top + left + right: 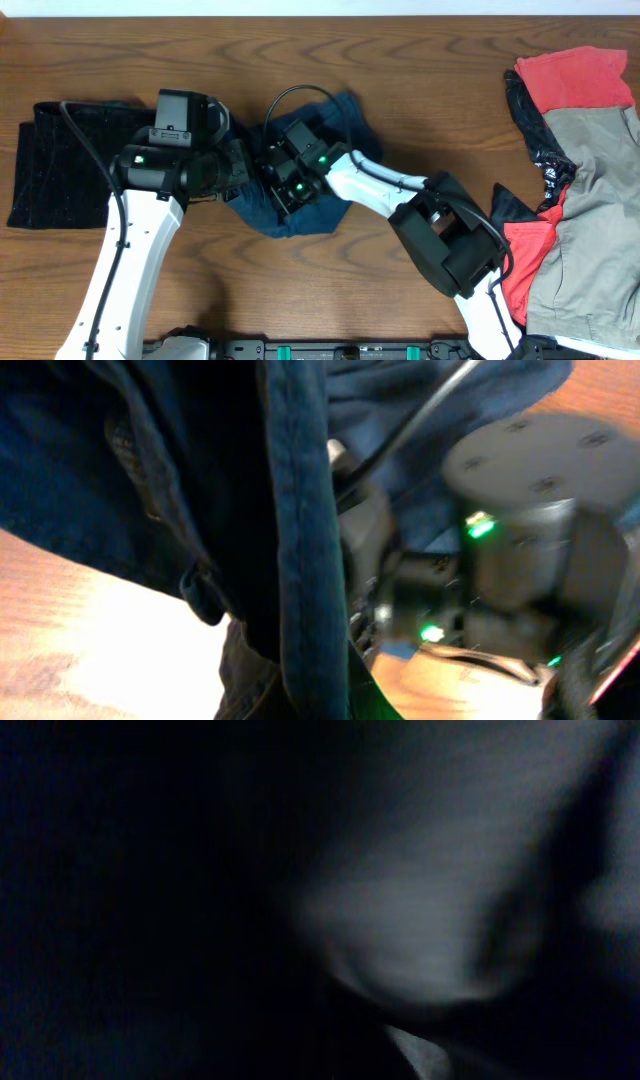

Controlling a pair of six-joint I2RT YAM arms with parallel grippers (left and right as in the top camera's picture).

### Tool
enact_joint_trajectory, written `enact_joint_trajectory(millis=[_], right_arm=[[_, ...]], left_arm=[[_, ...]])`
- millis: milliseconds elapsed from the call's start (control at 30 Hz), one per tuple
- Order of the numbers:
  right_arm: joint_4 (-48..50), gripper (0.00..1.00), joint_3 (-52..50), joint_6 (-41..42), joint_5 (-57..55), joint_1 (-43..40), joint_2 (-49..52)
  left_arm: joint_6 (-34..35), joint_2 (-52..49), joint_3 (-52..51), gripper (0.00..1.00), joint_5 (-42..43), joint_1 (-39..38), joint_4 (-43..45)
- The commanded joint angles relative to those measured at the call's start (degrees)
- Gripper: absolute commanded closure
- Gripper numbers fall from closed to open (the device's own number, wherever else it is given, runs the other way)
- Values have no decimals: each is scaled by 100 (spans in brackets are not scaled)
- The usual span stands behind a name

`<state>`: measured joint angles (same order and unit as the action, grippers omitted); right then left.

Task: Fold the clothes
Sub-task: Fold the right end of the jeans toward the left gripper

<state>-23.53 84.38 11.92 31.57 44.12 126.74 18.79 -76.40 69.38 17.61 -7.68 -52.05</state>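
A blue denim garment [325, 140] lies bunched at the table's middle. My left gripper [246, 166] and right gripper [276, 180] are at its left edge, the left one well above the right. In the left wrist view a denim fold with a stitched seam [300, 550] runs straight down into my left jaws, which look shut on it; the fingertips are hidden by the cloth. The right arm's wrist body [520, 550] sits close behind. The right wrist view is almost black, filled with cloth [420, 910] against the lens, so the right jaws do not show.
A dark folded garment [60, 160] lies flat at the left, partly under my left arm. A pile of red, grey and black clothes [585, 170] fills the right edge. Bare wood [420, 70] runs along the back.
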Motion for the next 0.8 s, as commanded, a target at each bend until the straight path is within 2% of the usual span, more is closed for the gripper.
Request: enact_joint_trajectory(millis=[0, 133, 367, 567, 767], right_arm=[[-9, 82, 85, 20, -181, -55, 4], [-46, 73, 160, 4, -273, -494, -350], [-72, 70, 214, 2, -981, -1589, -1147], [-382, 69, 203, 2, -1521, -2232, -1036], [-501, 71, 203, 2, -1836, -2385, -509]], left_arm=[[-70, 31, 114, 94, -13, -17, 146], [-74, 22, 114, 94, -13, -17, 170], [-74, -26, 109, 94, -17, -17, 162], [-72, -81, 109, 94, -13, -17, 249], [-50, -81, 109, 94, -11, -72, 568]])
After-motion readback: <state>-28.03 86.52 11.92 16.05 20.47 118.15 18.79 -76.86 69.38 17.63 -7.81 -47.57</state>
